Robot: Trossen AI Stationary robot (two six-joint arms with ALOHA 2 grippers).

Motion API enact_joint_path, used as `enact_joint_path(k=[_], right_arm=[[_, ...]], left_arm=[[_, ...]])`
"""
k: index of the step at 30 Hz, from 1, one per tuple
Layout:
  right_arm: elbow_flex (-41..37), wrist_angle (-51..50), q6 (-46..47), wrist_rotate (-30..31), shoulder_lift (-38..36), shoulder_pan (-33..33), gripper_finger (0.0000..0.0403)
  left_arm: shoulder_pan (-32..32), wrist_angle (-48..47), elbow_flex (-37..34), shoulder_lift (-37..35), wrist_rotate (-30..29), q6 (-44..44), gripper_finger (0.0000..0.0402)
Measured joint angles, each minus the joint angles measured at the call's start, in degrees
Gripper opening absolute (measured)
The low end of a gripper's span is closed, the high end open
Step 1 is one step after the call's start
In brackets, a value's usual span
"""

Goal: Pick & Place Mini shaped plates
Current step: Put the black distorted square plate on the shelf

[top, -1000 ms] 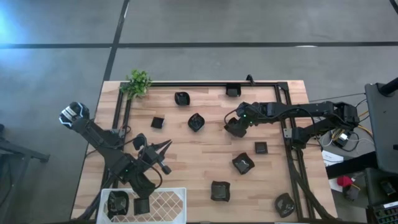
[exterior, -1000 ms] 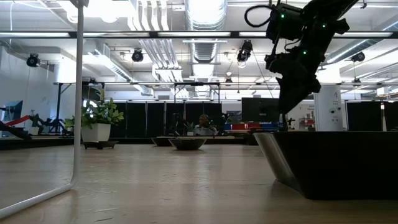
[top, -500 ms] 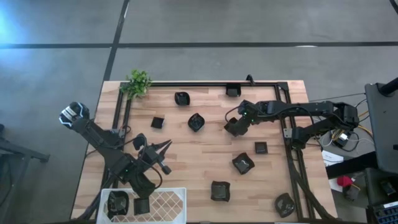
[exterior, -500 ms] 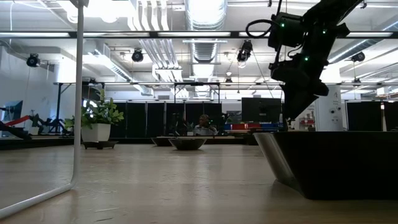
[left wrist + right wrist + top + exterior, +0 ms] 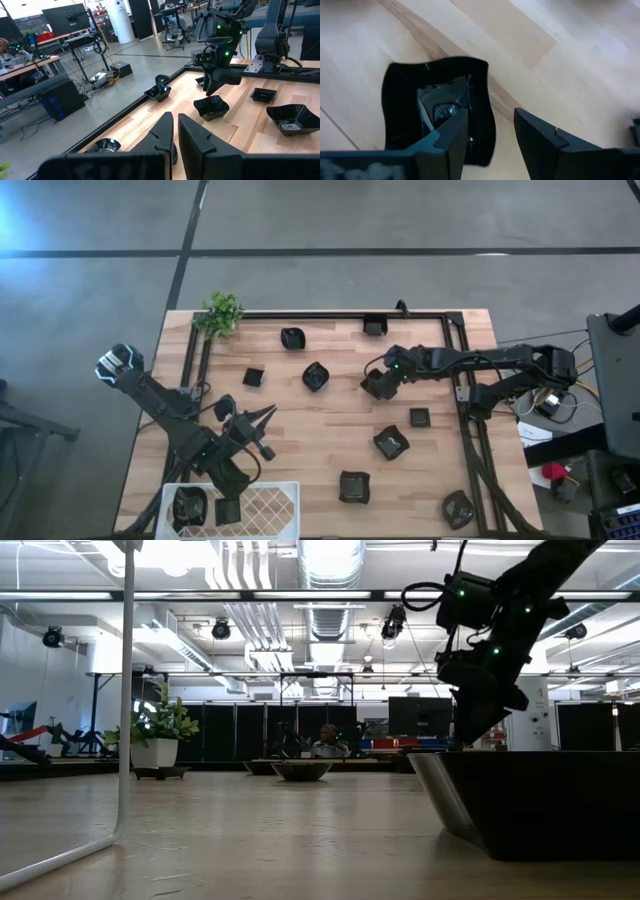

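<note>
**A:** Right gripper [image 5: 373, 383], where, and what state?

**B:** Mid-table, over a square wavy-edged plate [image 5: 435, 110]. My wrist view shows my jaws apart and straddling one rim, one finger [image 5: 447, 145] inside the dish, the other outside. Not clamped. From above my gripper covers most of that plate.

**A:** Low view?

**B:** Not much use. A big black plate [image 5: 540, 805] sits right up close, cut off at the edge, and it hides my fingertips. Only the upper part of the gripper [image 5: 478, 700] shows.

**A:** Left?

**B:** Left gripper [image 5: 258, 430] waits near the white basket [image 5: 270, 500], fingers [image 5: 162, 135] nearly together, nothing between them. Its wrist view catches my right gripper [image 5: 215, 82] from the side, low over a plate [image 5: 211, 107]. Contact can't be judged there.

**A:** Other plates?

**B:** Scattered on the wood: petal one [image 5: 292, 338], square [image 5: 374, 326], small square [image 5: 253, 377], one at [image 5: 315, 376], more at [image 5: 420, 418], [image 5: 391, 443], [image 5: 354, 487], round one [image 5: 458, 508] by the corner. Two dark dishes in the basket [image 5: 190, 505], shapes hard to read.
</note>
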Motion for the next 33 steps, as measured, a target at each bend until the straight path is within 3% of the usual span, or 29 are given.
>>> enact_joint_path(k=[23, 33], right_arm=[[-7.1, 8.6, -1.5, -0.2, 0.2, -0.5, 0.0148], [-6.4, 10.0, -1.7, -0.3, 5.8, -0.5, 0.0119]], left_arm=[[0.0, 0.2, 0.0, 0.0, 0.0, 0.0, 0.0023], [0.0, 0.4, 0.0, 0.0, 0.0, 0.0, 0.0023]])
